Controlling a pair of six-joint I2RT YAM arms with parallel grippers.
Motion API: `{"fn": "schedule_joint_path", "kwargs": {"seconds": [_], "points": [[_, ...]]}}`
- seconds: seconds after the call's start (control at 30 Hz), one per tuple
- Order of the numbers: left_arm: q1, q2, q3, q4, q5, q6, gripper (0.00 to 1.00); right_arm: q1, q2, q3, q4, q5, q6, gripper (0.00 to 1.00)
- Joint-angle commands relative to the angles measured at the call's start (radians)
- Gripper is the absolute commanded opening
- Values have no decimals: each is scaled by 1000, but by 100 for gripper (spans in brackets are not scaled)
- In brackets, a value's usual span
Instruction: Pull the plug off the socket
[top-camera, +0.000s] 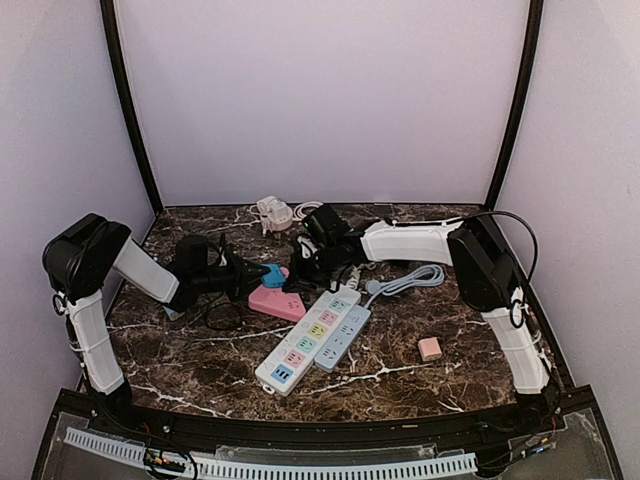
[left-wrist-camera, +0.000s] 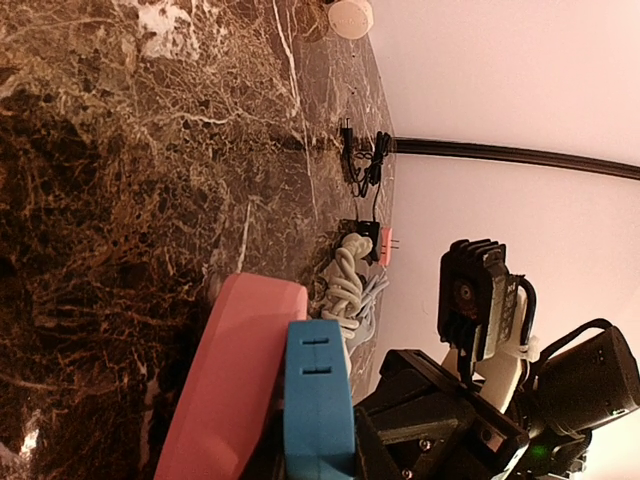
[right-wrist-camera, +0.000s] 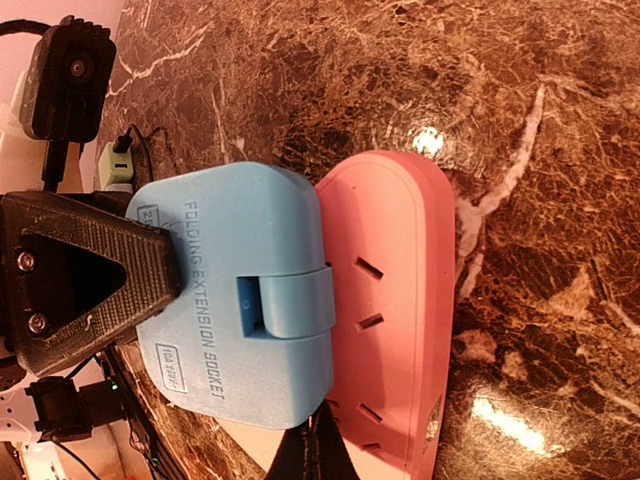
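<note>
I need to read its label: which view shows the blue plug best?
Right wrist: the blue plug is large, face-on, lettering legible. Left wrist shows only its narrow edge; top external, a small blue spot.

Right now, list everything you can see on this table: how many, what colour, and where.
blue plug: one, blue, seated in the pink socket, mid-table
pink socket: one, pink, mid-table, left of the power strips
power strips: two, one white with coloured outlets, one pale blue, side by side, front centre
coiled cable: one, pale grey-blue, right of centre
charger with cord: one bundle, white, back edge
small block: one, pink, front right
black cables: a loose tangle, black, left of the pink socket
table: one, dark brown marble
left end effector: one, black, closed on the blue plug
right end effector: one, black, shut, tip at the plug-socket seam
</note>
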Motion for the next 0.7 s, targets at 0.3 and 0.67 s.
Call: {"fn": "schedule_joint_path", "kwargs": {"seconds": [0.3, 0.67], "points": [[-42, -30, -39, 254, 131, 64, 0, 13, 83, 15, -67, 32, 18, 0], [-61, -40, -59, 236, 143, 148, 0, 12, 99, 38, -64, 7, 26, 0]]}}
